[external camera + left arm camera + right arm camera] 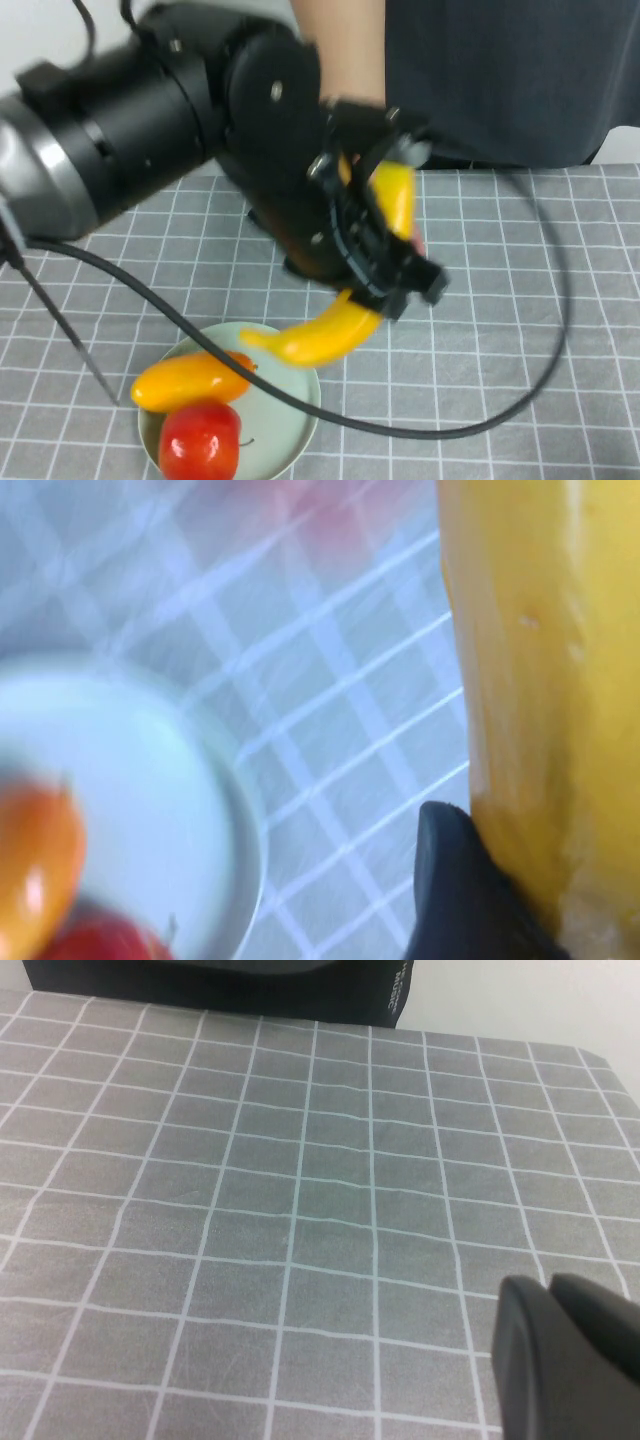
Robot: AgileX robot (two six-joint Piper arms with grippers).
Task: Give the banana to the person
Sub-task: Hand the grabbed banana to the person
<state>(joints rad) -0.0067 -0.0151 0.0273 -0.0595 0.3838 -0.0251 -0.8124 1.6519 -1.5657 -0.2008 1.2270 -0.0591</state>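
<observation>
My left pincer (372,232) is clenched on the banana (330,330), gripping it about midway and holding it up off the table (520,330) — one end droops below the pincer toward the plate (290,430), the other rises above it. The person (480,80) stands just beyond the pincer, forearm reaching down behind it, and I judge a hand is waiting there, though it is mostly hidden. I hold it high and forward so it can be taken. The oval fruit (190,380) and apple (200,445) sit on the plate below. My right pincer (570,1360) hovers over bare table — closed, and empty.
</observation>
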